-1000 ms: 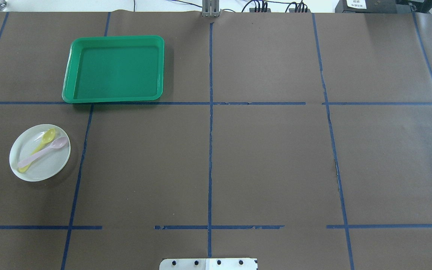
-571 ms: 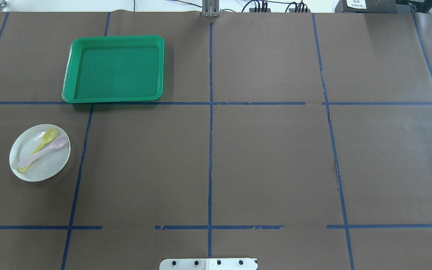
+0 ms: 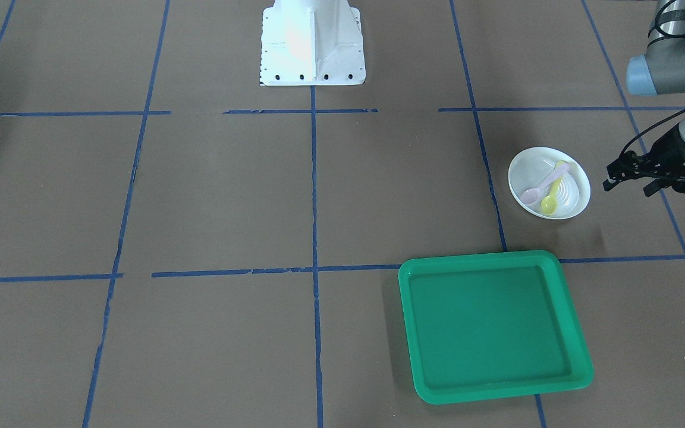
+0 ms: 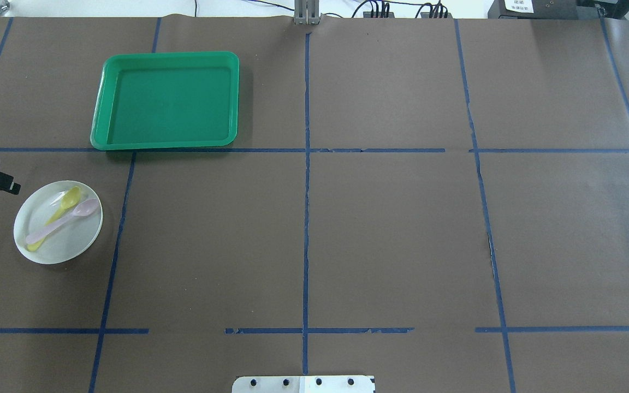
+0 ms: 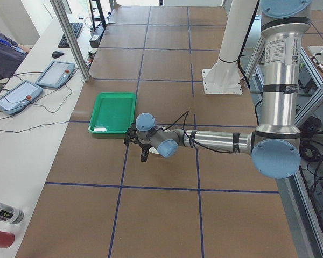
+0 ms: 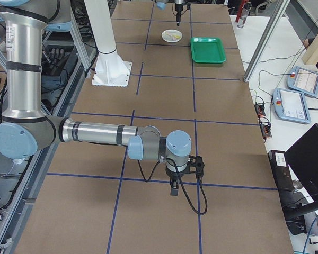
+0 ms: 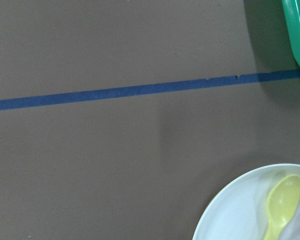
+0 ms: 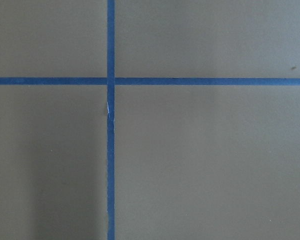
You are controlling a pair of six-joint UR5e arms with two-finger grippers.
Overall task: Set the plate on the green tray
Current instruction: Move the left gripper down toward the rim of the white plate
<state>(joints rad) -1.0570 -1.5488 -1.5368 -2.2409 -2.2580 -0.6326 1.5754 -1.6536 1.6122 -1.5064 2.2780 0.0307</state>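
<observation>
I see the plate (image 4: 70, 246) on the brown table (image 4: 391, 229), with a yellow spoon (image 4: 70, 197) and a pink spoon (image 4: 86, 207) crossed on it. The green tray (image 4: 167, 101) lies near the plate, across a blue tape line (image 4: 271, 150) and not touching it. My left gripper (image 5: 144, 155) hovers just beside the plate, on the side away from the table's middle; its jaws stand wide open. The right gripper (image 6: 173, 188) hangs well apart from the plate, and its jaws are equally wide open.
</observation>
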